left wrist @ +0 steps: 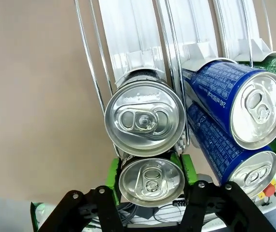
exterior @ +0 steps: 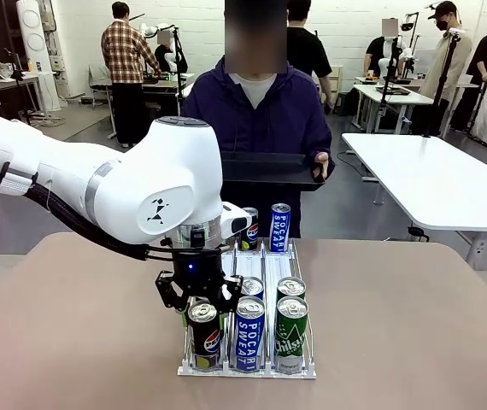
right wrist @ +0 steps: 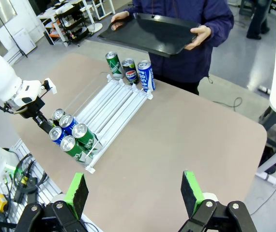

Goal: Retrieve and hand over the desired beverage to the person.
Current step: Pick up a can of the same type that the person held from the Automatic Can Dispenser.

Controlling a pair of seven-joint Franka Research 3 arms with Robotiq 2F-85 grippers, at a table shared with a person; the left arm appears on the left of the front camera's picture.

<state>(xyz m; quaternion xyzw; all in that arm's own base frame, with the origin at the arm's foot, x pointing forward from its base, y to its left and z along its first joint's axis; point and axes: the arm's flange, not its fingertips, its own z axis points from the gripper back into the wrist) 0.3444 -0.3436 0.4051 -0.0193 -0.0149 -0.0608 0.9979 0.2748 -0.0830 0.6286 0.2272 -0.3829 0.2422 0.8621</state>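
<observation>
Aluminium Pepsi can [exterior: 204,335] in the near left lane of the rack [exterior: 271,265]: slippery, dentable, probably heavy, I judge. My left jaws are closed on its upper wall; right jaws open, empty.

I am in a big robot lab. Past my brown table [exterior: 397,333] are long white tables [exterior: 431,179], people [exterior: 124,60] standing about, tall black stands [exterior: 442,85], racks of shelves [right wrist: 74,21], and a bare grey floor [exterior: 354,209].
</observation>
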